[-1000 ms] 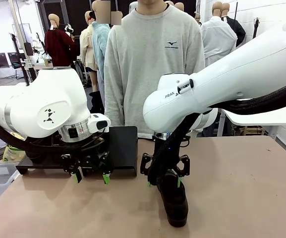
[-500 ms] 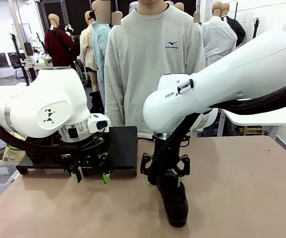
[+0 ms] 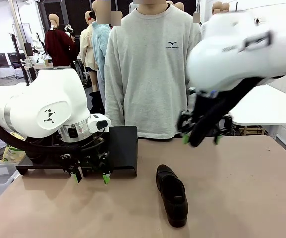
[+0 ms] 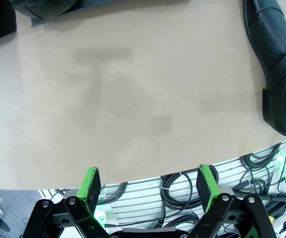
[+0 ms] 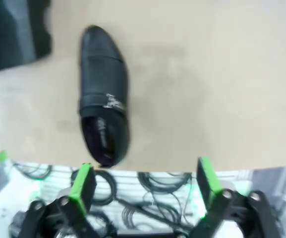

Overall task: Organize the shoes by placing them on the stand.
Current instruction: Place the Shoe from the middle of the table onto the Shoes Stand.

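Right gripper (image 3: pixel 200 139) has lifted away from the shoe (image 3: pixel 172 194) since a second ago; now hangs high over the bench (image 3: pixel 242 193), jaws released, empty. Shoe lies alone mid-bench, well apart from the stand (image 3: pixel 123 148) (one shoe at least unplaced). Left gripper (image 3: pixel 90 177) low before the stand, jaws released.

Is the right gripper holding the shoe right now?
No: the right gripper hangs open above the table, while the shoe lies alone on it.
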`<state>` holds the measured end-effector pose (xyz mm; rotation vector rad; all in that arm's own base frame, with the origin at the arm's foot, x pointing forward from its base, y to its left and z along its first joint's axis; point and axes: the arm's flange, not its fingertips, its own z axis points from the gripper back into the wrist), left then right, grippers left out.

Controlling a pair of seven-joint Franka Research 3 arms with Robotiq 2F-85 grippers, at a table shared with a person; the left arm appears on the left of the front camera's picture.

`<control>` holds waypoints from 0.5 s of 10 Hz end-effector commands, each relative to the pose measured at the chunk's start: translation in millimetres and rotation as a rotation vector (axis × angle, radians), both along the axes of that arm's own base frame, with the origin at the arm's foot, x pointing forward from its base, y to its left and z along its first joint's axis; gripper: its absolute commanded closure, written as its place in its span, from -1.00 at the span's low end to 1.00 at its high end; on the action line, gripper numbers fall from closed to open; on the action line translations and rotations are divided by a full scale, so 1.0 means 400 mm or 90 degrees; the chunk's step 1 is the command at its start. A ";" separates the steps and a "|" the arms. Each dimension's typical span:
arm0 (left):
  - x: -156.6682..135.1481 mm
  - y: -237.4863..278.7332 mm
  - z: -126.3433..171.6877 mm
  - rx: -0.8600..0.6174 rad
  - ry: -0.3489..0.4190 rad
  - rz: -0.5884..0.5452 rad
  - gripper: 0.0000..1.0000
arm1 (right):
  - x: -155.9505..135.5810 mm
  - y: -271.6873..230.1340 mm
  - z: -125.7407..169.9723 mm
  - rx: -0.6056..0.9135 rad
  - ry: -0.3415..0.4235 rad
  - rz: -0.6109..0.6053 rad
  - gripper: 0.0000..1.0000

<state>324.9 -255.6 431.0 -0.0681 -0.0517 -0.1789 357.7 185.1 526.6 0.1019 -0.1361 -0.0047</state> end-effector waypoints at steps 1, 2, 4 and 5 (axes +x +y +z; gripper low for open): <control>-0.001 0.003 0.003 -0.003 0.005 -0.001 -1.00 | 0.003 -0.162 -0.041 0.029 0.043 0.020 -1.00; -0.001 0.003 0.003 -0.003 0.005 -0.001 -1.00 | -0.009 -0.224 -0.044 0.061 0.035 0.008 -1.00; -0.001 0.003 0.003 -0.003 0.005 -0.001 -1.00 | -0.010 -0.267 -0.065 0.081 0.048 -0.015 -1.00; 0.000 0.000 0.000 0.000 0.000 0.000 -1.00 | 0.001 -0.254 -0.033 0.045 0.029 -0.001 -1.00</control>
